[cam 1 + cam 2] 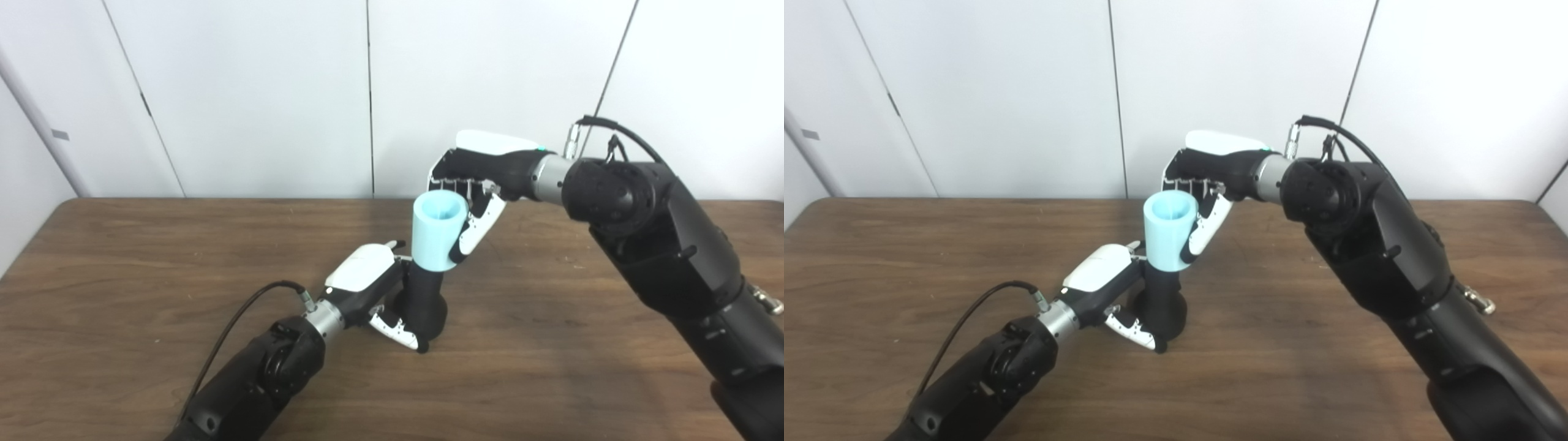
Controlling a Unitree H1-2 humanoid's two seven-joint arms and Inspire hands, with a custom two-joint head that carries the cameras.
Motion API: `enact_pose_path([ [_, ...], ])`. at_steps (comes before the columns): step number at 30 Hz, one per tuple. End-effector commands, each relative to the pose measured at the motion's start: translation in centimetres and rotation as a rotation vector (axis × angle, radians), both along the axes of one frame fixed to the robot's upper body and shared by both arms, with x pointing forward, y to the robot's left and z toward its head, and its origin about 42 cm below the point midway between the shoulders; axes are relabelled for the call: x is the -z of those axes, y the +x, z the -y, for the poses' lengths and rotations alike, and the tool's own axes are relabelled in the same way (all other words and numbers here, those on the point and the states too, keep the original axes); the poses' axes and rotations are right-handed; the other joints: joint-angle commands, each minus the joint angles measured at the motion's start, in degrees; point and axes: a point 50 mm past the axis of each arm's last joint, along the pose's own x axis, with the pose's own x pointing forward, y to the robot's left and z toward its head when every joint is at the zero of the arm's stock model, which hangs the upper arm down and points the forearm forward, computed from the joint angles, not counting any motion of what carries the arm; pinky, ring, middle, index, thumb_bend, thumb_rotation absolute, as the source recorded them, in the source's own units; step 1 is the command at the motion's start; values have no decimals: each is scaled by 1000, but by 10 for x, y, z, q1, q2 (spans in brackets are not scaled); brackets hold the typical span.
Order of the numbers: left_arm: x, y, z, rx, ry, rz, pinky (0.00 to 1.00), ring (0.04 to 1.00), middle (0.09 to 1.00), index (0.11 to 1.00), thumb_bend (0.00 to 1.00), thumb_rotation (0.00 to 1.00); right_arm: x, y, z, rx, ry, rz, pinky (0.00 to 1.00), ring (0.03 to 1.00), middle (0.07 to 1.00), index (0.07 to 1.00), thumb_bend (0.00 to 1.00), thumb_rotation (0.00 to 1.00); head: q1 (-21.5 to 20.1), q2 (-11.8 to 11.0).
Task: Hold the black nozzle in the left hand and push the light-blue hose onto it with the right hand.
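Right now the left hand (373, 288) has its fingers wrapped round the black nozzle (425, 303), standing it upright on the bench (122, 275). Above it, the right hand (474, 190) clasps the light-blue hose (435, 229), whose lower end sits over the nozzle's neck. Both look light, stiff and smooth, so a firm hold on the sides seems wise
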Motion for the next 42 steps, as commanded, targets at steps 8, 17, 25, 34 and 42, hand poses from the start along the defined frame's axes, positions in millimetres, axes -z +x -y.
enact_pose_path([
  [8, 41, -25, 6, 59, 156, -138, 977, 603, 474, 487, 527, 0, -9, -1, -2, -22, 3, 53, 347, 452, 480, 476, 503, 0, 0, 2],
  [17, 41, -25, 7, 60, 151, -136, 976, 604, 478, 486, 527, 0, -3, -5, -10, -36, 7, 36, 352, 453, 479, 474, 503, 0, 0, 7],
  [25, 40, -24, 9, 62, 153, -138, 976, 610, 486, 481, 526, 0, -8, -7, -20, -58, 18, 32, 349, 455, 479, 475, 503, 0, -1, 10],
  [34, 40, -22, 9, 60, 157, -143, 976, 604, 483, 483, 526, 0, -5, -10, -22, -67, 12, 30, 358, 453, 476, 473, 504, 0, -1, 11],
  [42, 39, -21, 10, 59, 159, -144, 976, 607, 483, 483, 526, 0, -6, -10, -21, -68, -3, 32, 359, 455, 473, 474, 504, 0, -2, 13],
])
